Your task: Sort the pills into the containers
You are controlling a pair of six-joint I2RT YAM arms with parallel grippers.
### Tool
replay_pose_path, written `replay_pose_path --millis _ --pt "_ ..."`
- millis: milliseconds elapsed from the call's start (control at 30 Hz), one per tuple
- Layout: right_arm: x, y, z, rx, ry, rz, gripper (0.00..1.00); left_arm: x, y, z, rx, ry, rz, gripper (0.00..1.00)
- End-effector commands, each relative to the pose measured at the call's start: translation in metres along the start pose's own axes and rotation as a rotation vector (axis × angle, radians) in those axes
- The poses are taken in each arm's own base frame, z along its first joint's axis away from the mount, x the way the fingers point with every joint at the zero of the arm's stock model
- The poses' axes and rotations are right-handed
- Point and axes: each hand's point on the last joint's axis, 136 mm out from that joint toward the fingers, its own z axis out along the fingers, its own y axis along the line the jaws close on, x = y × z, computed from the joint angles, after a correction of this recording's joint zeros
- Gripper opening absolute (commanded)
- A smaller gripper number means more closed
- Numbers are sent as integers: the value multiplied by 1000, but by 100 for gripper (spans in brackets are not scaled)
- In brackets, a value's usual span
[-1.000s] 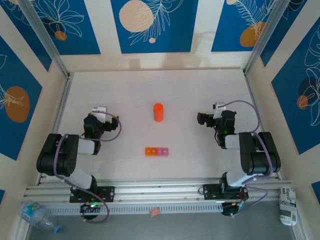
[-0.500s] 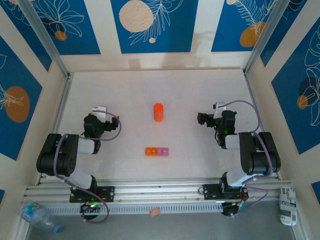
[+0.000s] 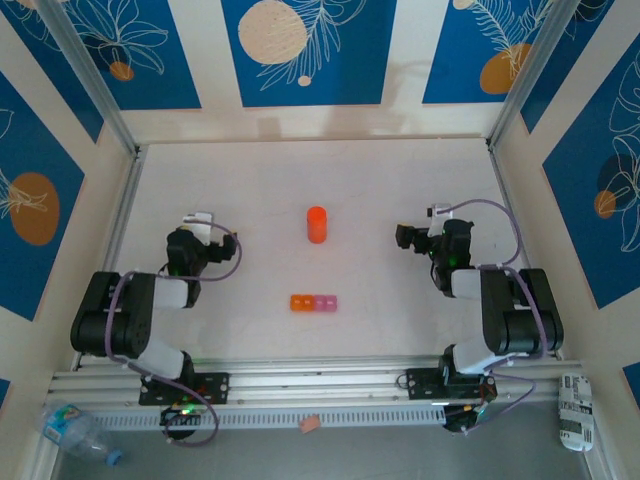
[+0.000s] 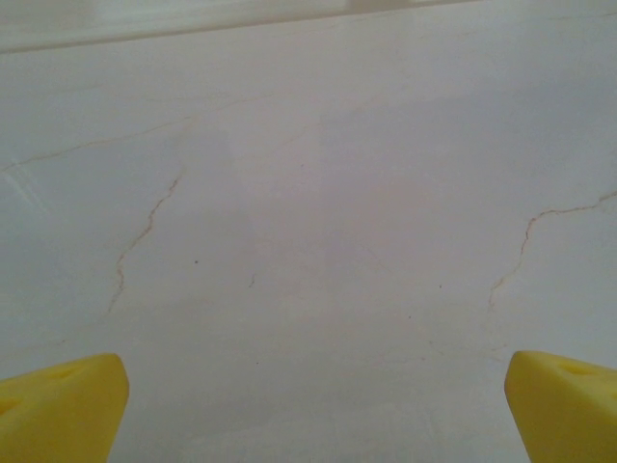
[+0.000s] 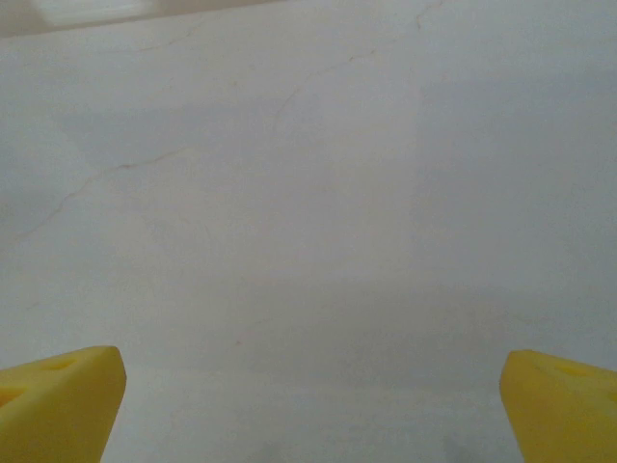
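The containers (image 3: 314,303) are a short strip of four joined plastic cubes, two orange at the left and two pink. They lie on the white tabletop (image 3: 400,170) midway between the two arms. An orange cylindrical bottle (image 3: 317,224) stands upright behind the strip, apart from it. The left gripper (image 4: 308,410) and the right gripper (image 5: 310,405) hover over bare, hairline-cracked tabletop well to either side, their yellow fingers (image 4: 58,405) spread wide and grasping nothing.

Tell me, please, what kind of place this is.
Probably a robot test cell: left arm and right arm bolted to a metal rail at a white table, printed blue wall panels around it.
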Motion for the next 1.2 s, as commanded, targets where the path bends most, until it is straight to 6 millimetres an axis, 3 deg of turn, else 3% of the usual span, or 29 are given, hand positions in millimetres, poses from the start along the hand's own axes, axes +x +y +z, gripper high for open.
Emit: replay_pose_path --millis 0,200,333,467,567,700,867,1167 --pt "-37 -7 -10 78 -14 26 99 -28 12 -5 -44 -20 -15 100" --pt "-70 -38 -37 265 15 343 99 -62 24 -27 -110 -52 -70 100" --pt "-69 -59 -61 323 73 657 100 -88 21 -42 -88 -69 -148 100" --pt "-74 -12 -55 63 174 618 96 -101 10 -57 -33 -80 -271 100" --pt "-60 24 -57 -27 268 565 94 -97 -3 -64 16 -36 -347 100" --pt "-23 80 -63 -165 444 511 81 -77 -25 -66 75 83 -407 100" --pt "36 136 -79 -258 631 447 77 -52 -49 -67 96 178 -419 100" --pt "116 194 -101 -261 816 337 77 -28 -87 -59 154 318 -352 100"
